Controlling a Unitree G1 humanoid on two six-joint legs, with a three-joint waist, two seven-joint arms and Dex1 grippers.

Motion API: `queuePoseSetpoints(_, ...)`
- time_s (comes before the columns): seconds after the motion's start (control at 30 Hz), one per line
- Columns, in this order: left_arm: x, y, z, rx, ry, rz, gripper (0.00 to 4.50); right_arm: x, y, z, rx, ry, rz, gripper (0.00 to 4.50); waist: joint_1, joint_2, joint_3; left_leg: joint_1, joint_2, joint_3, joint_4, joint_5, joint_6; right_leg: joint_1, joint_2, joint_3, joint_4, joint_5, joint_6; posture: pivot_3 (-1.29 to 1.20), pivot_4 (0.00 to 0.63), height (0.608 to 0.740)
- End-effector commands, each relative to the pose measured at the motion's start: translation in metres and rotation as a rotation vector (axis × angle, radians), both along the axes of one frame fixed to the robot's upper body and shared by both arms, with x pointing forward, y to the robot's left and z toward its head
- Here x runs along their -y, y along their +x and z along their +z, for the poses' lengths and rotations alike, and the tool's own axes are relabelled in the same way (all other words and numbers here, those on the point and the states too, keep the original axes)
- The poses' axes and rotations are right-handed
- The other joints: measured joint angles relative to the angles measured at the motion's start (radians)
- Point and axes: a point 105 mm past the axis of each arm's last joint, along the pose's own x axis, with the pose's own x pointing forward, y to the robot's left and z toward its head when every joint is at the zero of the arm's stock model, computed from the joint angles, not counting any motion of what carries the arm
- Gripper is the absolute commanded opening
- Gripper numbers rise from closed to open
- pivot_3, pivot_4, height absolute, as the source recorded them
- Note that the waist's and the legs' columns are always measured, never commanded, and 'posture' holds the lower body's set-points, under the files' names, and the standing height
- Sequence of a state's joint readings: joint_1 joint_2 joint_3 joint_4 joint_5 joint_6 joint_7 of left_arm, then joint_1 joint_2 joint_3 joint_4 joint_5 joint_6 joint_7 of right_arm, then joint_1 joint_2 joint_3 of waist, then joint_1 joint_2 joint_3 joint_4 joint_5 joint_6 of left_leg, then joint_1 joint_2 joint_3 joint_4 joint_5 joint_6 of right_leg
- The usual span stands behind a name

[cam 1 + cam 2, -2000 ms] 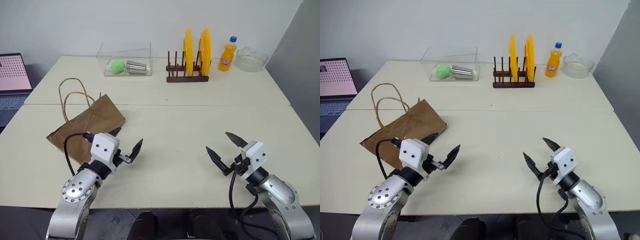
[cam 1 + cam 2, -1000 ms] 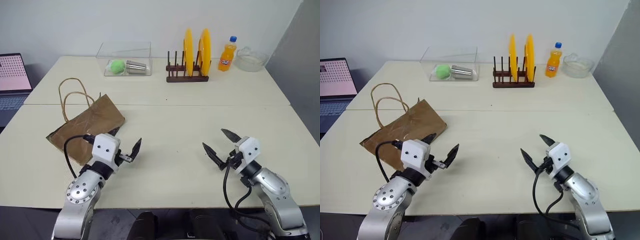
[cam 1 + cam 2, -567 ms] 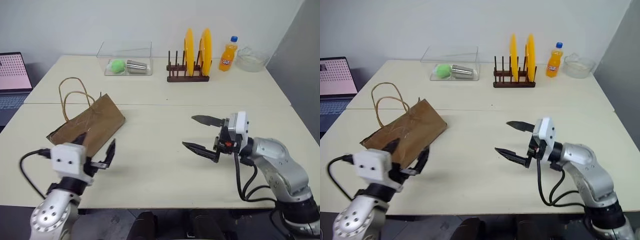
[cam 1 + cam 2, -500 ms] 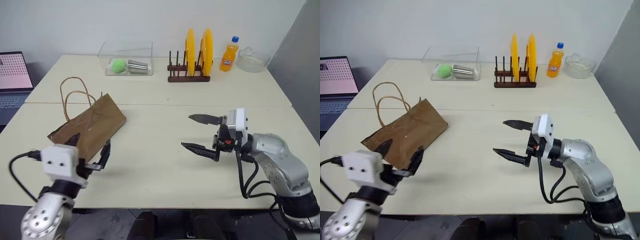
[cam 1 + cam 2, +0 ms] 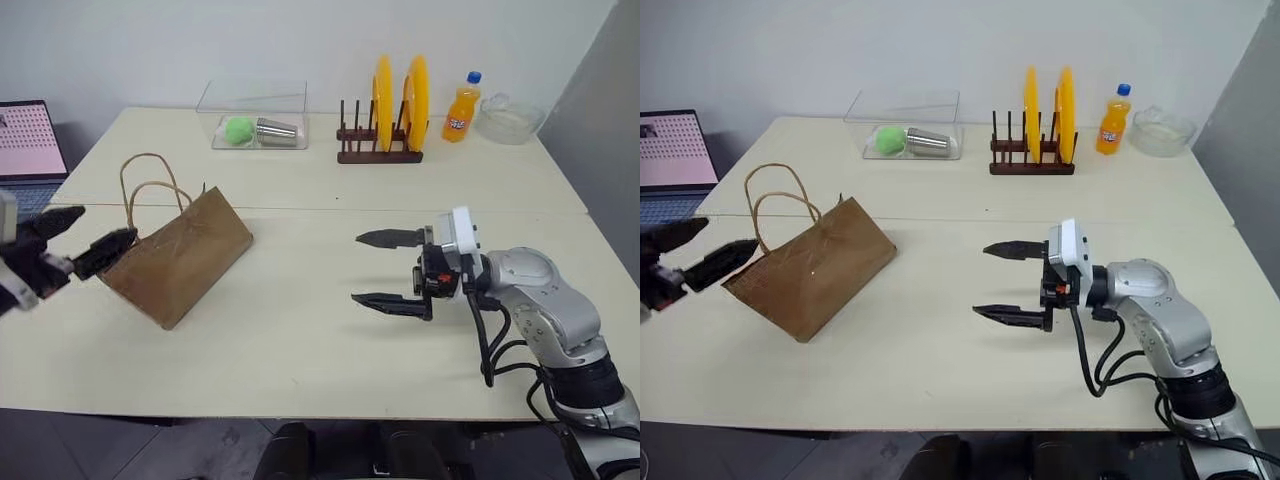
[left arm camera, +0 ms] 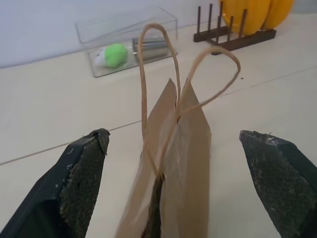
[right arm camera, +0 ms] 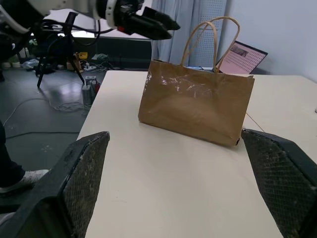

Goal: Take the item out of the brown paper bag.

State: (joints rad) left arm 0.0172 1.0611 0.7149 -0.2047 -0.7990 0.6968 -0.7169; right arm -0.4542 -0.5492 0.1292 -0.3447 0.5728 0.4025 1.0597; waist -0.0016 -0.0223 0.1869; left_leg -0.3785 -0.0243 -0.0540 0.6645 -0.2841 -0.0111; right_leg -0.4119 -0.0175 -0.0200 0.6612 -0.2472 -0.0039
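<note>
Left wrist view: brown paper bag [image 6: 173,163] stands between the open left end effector's [image 5: 75,235] fingers (untouched).

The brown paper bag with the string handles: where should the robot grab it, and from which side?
Probably the two cord handles. They loop up free above the brown paper bag, which stands on the table with its mouth nearly shut. The open left tool already sits at the bag's narrow end, so coming in from there, level with the loops, looks easiest. The creased paper walls would likely crumple if squeezed.

Brown paper bag [image 5: 180,256] — contents hidden; left arm cut off.
</note>
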Motion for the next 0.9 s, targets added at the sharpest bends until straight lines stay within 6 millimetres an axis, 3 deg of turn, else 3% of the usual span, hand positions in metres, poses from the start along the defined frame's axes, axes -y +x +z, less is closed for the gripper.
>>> queuePoseSetpoints(0.03, -0.005, 0.021, 0.004, 0.005, 0.033, -0.044, 4.48, 0.002, -0.006, 0.013, 0.052, 0.016, -0.009, 4.5, 0.0, 0.0, 0.0, 0.0, 0.0, 0.001, -0.001, 0.0, 0.0, -0.001, 0.0, 0.001, 0.0, 0.0, 0.0, 0.0, 0.15, 0.74)
queuePoseSetpoints(0.23, 0.0, 0.048, 0.004, -0.02, 0.057, -0.135, 4.48, 0.005, -0.01, 0.014, 0.061, 0.006, -0.049, 4.5, 0.0, 0.0, 0.0, -0.004, 0.0, 0.002, -0.001, 0.0, 0.0, -0.006, -0.001, 0.002, 0.001, 0.003, -0.005, 0.0, 0.15, 0.74)
queuePoseSetpoints(0.47, 0.0, 0.064, 0.019, 0.012, 0.069, -0.171, 4.48, 0.008, -0.013, 0.011, 0.058, -0.007, -0.088, 4.5, -0.003, 0.0, 0.0, -0.006, 0.0, 0.004, -0.002, 0.0, 0.0, -0.008, -0.001, 0.003, 0.002, 0.003, -0.005, 0.0, 0.15, 0.74)
queuePoseSetpoints(0.57, -0.003, 0.064, 0.023, 0.006, 0.081, -0.188, 3.91, 0.009, -0.014, 0.009, 0.06, -0.017, -0.097, 4.5, -0.003, -0.001, 0.0, -0.006, 0.0, 0.004, -0.001, 0.0, 0.0, -0.008, -0.001, 0.003, 0.002, 0.003, -0.005, 0.0, 0.15, 0.74)
queuePoseSetpoints(0.8, 0.002, 0.071, 0.022, -0.023, 0.135, -0.246, 1.74, 0.01, -0.014, 0.008, 0.061, -0.026, -0.107, 4.5, -0.003, -0.001, 0.0, -0.006, 0.0, 0.004, -0.001, 0.0, 0.0, -0.008, -0.001, 0.003, 0.003, 0.002, -0.003, 0.0, 0.15, 0.74)
queuePoseSetpoints(0.9, 0.005, 0.079, 0.031, 0.002, 0.151, -0.26, 0.81, 0.01, -0.014, 0.008, 0.063, -0.027, -0.113, 4.5, -0.003, -0.001, 0.0, -0.006, 0.0, 0.004, 0.0, 0.0, 0.0, -0.008, 0.0, 0.002, 0.003, 0.001, -0.001, 0.0, 0.15, 0.74)
